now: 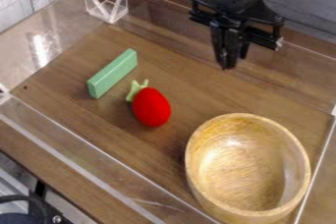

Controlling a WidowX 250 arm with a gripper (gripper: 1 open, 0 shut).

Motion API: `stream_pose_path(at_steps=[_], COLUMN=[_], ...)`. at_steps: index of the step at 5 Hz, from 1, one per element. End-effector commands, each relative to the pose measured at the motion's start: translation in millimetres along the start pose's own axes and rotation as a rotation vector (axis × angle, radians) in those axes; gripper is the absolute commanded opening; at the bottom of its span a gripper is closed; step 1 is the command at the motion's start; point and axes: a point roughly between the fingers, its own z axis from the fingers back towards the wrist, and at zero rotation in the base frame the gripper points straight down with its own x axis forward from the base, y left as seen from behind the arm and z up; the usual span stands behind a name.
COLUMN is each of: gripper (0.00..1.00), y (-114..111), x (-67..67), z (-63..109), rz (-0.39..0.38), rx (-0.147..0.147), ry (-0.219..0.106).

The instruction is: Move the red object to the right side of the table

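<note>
The red object [151, 107], a small matte red toy fruit with a green stem, lies on the dark wood-grain table [197, 85] left of centre, with nothing touching it. My black gripper [231, 59] hangs well above and to the upper right of it, pointing straight down. Its fingers are pressed together and hold nothing.
A light green rectangular block [113, 73] lies just left of the fruit. A round wooden bowl [247, 163] stands at the front right. Low clear acrylic walls [79, 159] edge the tabletop, and a clear stand [105, 5] sits at the back left.
</note>
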Motion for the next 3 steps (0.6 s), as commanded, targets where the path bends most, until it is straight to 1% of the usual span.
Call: stream_pose_path(at_steps=[1, 2, 3], gripper=[1.00, 1.00, 1.00], y=[9.2, 21.4, 44.0], x=[3.5, 2.1, -4.7], z=[6.7, 13.4, 20.1], rz=[-0.020, 0.007, 0.040], rx=[0.020, 0.046, 0.070], ry=[-0.039, -0.037, -0.047])
